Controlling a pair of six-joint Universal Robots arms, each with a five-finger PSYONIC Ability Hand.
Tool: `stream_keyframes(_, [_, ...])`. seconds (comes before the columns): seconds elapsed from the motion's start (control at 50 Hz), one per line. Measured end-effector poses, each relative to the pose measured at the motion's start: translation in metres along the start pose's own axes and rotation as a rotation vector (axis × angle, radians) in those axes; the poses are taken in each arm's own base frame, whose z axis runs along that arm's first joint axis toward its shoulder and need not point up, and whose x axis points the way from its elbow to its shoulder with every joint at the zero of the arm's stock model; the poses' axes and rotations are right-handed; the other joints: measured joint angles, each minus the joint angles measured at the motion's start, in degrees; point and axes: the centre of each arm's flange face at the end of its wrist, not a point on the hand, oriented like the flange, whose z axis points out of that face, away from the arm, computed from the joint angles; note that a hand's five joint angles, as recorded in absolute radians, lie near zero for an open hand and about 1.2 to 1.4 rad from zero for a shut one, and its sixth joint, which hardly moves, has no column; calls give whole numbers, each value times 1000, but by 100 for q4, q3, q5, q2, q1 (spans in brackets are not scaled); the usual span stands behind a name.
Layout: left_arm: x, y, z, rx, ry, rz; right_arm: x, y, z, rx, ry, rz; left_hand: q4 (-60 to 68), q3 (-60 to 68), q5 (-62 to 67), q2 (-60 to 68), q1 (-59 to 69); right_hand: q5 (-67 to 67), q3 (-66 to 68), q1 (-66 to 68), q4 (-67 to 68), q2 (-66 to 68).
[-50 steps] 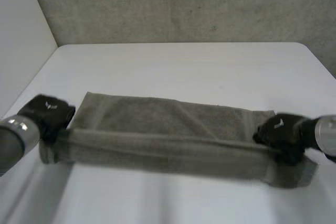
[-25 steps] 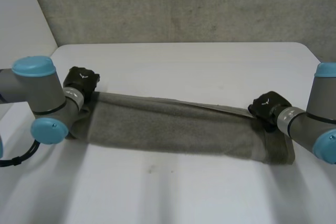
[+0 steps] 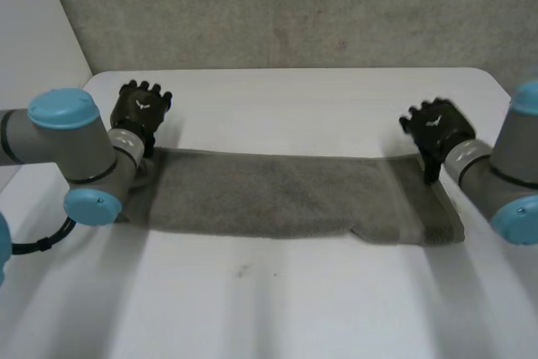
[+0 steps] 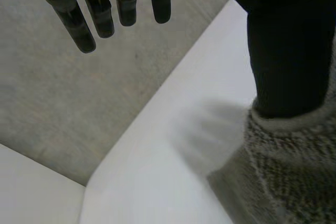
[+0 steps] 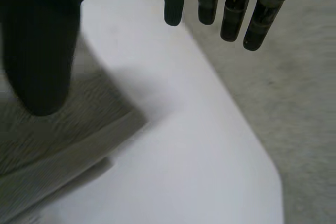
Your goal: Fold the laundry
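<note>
A grey-green towel [image 3: 286,195] lies folded into a long band across the middle of the white table [image 3: 294,98]. My left hand [image 3: 140,111] hovers just beyond the towel's left end, fingers [image 4: 100,14] straight and apart from the thumb [image 4: 286,51], holding nothing. That thumb's tip is still tucked into the towel's left end [image 4: 286,166]. My right hand [image 3: 435,128] is raised just beyond the towel's right end, fingers [image 5: 231,9] spread and empty. The towel's right corner [image 5: 79,129] lies flat beneath its thumb [image 5: 39,51].
A grey concrete wall [image 3: 286,10] stands behind the table. The table's far edge and rounded corner [image 5: 262,150] are close beyond the right hand. A pale wall [image 3: 34,65] borders the left side. Bare tabletop lies in front of the towel.
Both hands carried the towel's near edge away from me over its far edge, folding it in half. They then let go and opened at the towel's ends.
</note>
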Motion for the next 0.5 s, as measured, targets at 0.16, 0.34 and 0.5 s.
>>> stream_keyframes(0.16, [-20,-29,-26,32,-24,-8,23,-27,-44,31,43,157,-77,-87,-43,-86,-106,-4,0,0,0,0])
stream_keyframes(0.34, [-28,-39,-69,6,-14,-109,26,-1,-84,-94,5,261,-87,-87,-44,-97,-106,-4,0,0,0,0])
stream_keyframes(0.5, [-26,-35,-94,-34,4,-327,12,29,-102,-182,-94,334,-87,-87,-43,-98,-106,-4,0,0,0,0])
